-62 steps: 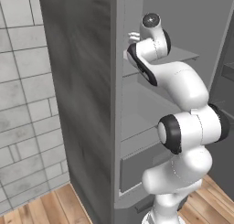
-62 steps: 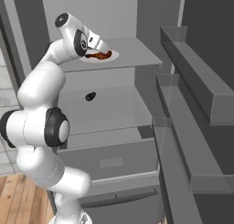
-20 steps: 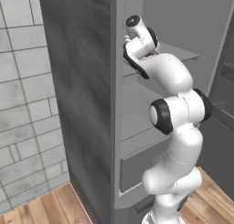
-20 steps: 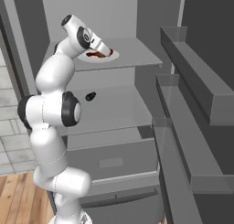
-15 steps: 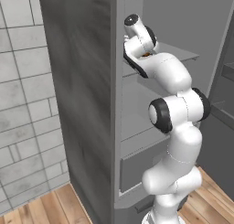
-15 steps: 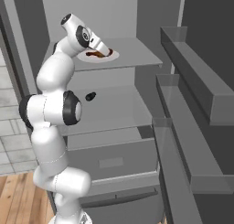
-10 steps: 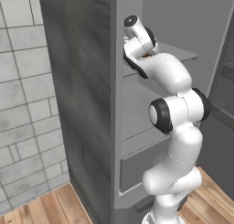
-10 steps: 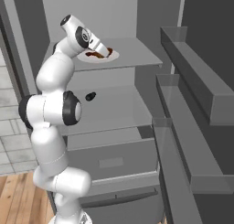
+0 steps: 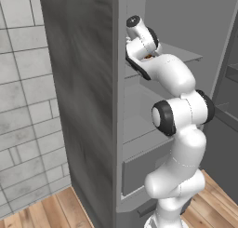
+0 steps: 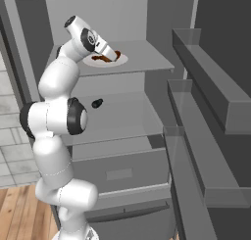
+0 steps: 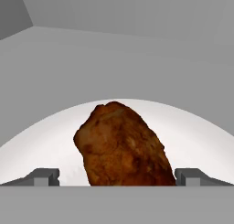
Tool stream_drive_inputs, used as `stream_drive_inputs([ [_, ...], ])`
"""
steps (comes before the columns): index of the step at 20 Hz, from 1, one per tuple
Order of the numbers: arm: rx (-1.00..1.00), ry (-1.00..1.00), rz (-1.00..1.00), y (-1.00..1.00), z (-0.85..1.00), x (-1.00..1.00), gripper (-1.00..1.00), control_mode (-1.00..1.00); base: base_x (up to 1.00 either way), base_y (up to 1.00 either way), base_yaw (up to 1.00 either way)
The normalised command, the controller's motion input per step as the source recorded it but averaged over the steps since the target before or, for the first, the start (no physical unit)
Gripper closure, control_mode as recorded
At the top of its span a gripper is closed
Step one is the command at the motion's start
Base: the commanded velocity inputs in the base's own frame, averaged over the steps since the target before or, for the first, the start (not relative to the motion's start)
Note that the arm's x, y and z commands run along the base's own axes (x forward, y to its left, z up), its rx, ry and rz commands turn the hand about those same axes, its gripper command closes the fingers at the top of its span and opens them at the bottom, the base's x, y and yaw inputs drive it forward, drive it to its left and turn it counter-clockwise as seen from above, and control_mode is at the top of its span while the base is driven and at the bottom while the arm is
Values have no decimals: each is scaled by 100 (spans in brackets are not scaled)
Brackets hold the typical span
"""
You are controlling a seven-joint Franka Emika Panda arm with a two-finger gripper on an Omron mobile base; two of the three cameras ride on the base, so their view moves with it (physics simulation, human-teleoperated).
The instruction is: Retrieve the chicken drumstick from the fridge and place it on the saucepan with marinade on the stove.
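gripper point(image 11: 117, 176): jaws wide, straddling drumstick point(image 11: 123, 145) | contact: seemingly none | drumstick on plate point(image 11: 201, 136), fridge point(image 10: 147, 58) top shelf, 12 o'clock

The chicken drumstick point(image 11: 122, 147) is brown, bumpy and shiny. It lies on a white plate, in the lower middle of the hand view. Its bone end may be hidden. The fridge point(image 10: 147, 116) is tall and dark grey, door open, with grey shelves and a drawer.
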Motion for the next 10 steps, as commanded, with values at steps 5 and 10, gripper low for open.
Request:
stream_drive_inputs([
  [5,0,0,0,0,0,0,100,-100,0,0,0],
  [10,0,0,0,0,0,0,100,-100,0,0,0],
])
